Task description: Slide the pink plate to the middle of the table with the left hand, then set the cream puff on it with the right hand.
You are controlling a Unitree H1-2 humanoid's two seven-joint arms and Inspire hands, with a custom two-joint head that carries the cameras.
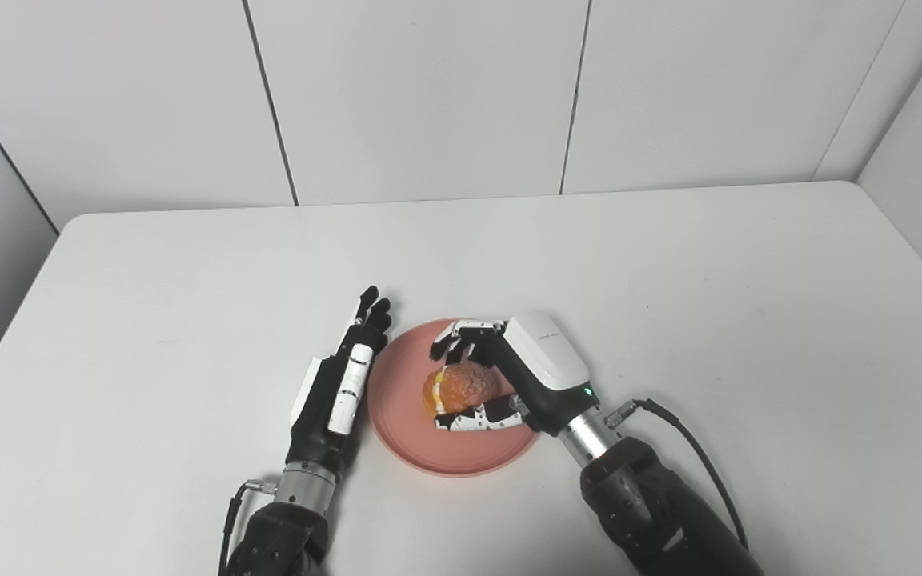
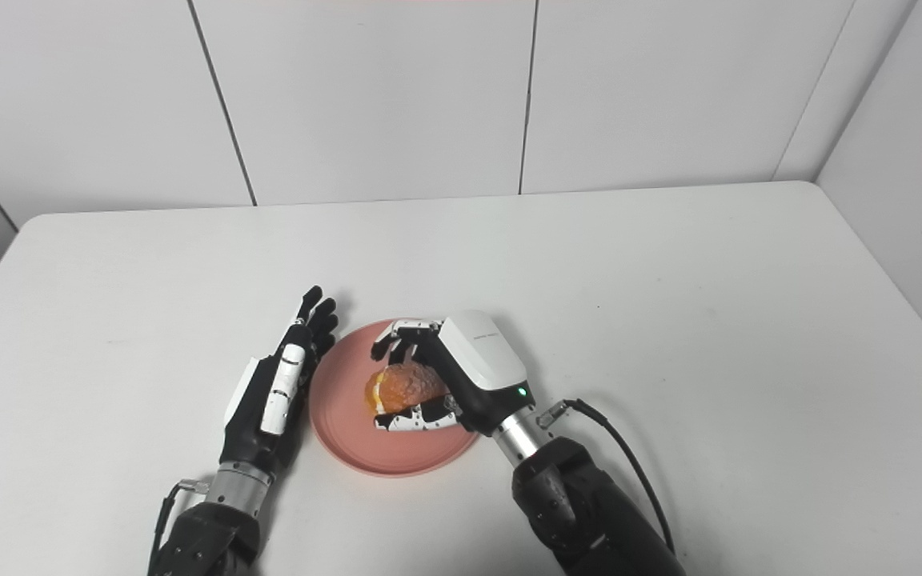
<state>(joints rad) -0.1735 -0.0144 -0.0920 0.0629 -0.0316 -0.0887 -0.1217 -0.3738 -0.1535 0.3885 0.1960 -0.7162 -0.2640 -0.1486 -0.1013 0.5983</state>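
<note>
the round, shallow pink plate [image 1: 405,416] sits on the plain white table [image 1: 669,304], a little toward the near edge and roughly midway across, so the sliding step looks done. the left hand [image 1: 341,376] lies just beside the plate's left rim, its black fingers [image 1: 371,314] stretched out straight and grasping nothing; whether its side touches the rim cannot be told.

the step in hand is the placing. the right hand [image 2: 445,372] reaches over the plate from the right, its fingers and thumb curled around the golden-brown, bumpy cream puff [image 2: 398,386], which shows a pale filling at its left side. the puff is over the middle of the plate; whether it already rests on the surface or hangs just above it is not clear from either view.

the next move seems to call for settling the puff fully onto the plate, spreading the fingers to let go without dragging it, then lifting the hand clear and away to the right.
</note>
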